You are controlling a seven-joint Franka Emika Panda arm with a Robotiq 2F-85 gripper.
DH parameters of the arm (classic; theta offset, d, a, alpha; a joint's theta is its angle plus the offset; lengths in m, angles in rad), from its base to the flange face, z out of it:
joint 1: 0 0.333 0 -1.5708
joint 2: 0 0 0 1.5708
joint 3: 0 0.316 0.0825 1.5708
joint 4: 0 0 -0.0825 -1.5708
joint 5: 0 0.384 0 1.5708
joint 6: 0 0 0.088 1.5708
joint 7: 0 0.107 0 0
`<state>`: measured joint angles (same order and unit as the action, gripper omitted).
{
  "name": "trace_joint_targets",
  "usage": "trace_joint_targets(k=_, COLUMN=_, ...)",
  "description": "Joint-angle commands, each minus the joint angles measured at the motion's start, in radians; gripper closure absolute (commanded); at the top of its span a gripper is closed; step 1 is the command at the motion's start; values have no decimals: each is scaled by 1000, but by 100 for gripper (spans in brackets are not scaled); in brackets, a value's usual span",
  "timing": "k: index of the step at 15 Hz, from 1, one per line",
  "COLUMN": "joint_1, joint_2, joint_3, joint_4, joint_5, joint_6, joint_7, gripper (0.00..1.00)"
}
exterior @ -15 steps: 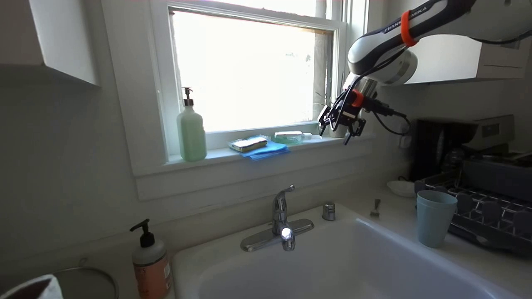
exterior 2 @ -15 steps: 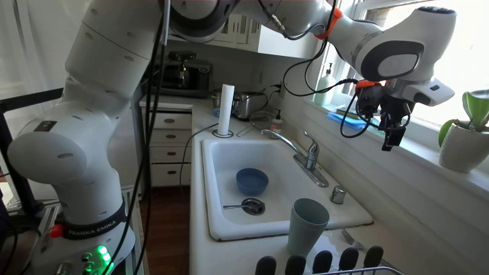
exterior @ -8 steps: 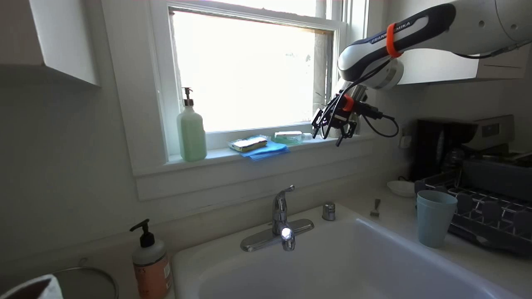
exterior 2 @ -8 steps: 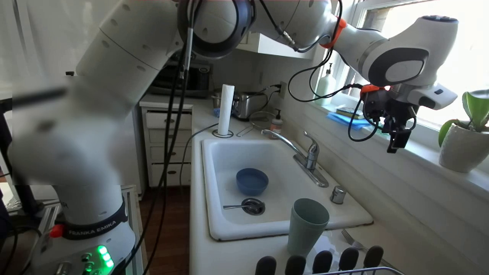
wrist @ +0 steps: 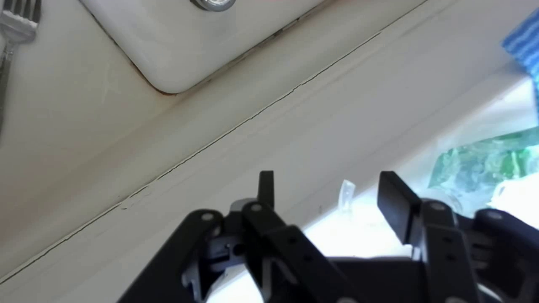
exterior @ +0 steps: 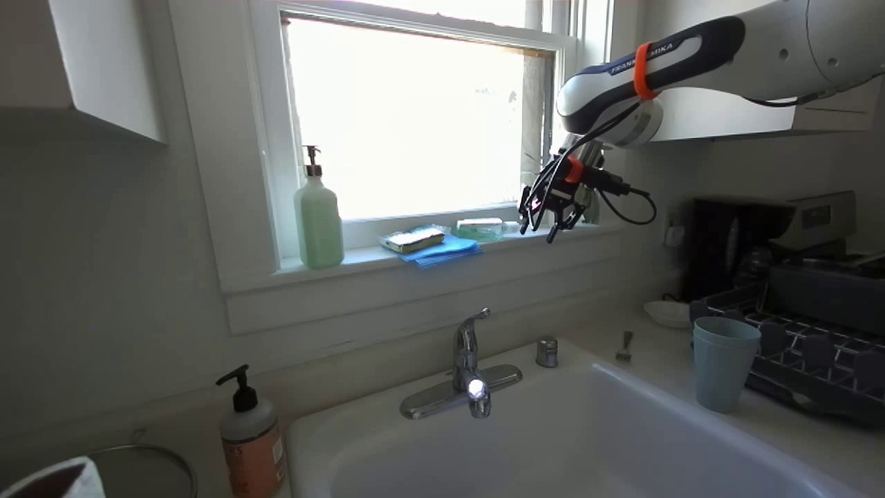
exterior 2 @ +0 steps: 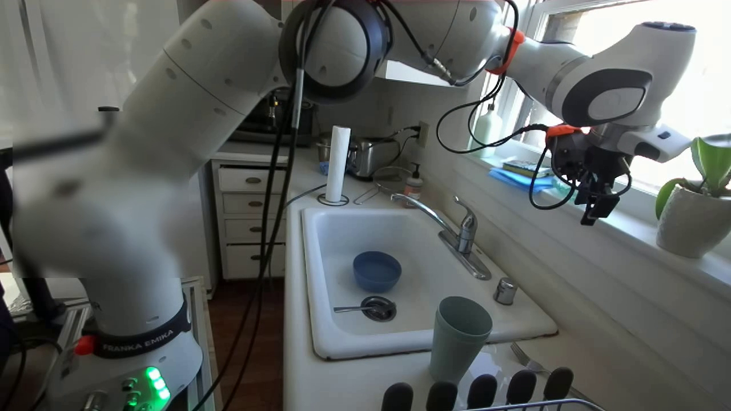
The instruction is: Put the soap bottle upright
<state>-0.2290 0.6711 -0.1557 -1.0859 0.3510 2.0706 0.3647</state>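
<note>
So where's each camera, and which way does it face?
In an exterior view, it sits in front of the sink, facing the window and windowsill; arm and gripper show at upper right.
In an exterior view, it sits by the dish rack, looking across the sink, window at right; the robot's base, arm and gripper show.
In the wrist view, it sits by the gripper, looking down at a fork, the sink's corner and the soap bottle; only the gripper shows.
Both exterior views share the faucet and cup.
</note>
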Motion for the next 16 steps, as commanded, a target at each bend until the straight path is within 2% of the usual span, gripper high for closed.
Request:
trace_joint_targets(k=1, joint_1=-27, joint_2=48, joint_3=25, joint_4=95, joint_5=-20, joint_6=-51, joint_7=8, gripper=24)
trace_joint_targets(k=2, joint_1=-28, joint_2=53, joint_3=26, joint_4=104, joint_5=-20, joint_6=-55, joint_7=9, gripper=15)
trace_joint_targets(k=3, joint_1=-30, joint_2=58, joint_3=27, joint_4=113, joint_5=-20, joint_6=-62, joint_7=8, gripper=10)
trace_joint_targets(k=5, joint_1=-16, joint_2=61, joint_3=4, joint_4=117, joint_5=-3, joint_6=-73, joint_7=0, gripper=35)
trace_joint_targets(k=11, joint_1=-14, joint_2=67, joint_3=3, joint_4=131, joint_5=-3, joint_6=-81, joint_7=2, gripper=77)
trace_joint_targets(k=16, joint_1=-15, joint_2=67, joint_3=4, joint_4=135, joint_5=0, joint_6=-82, joint_7=2, gripper=99)
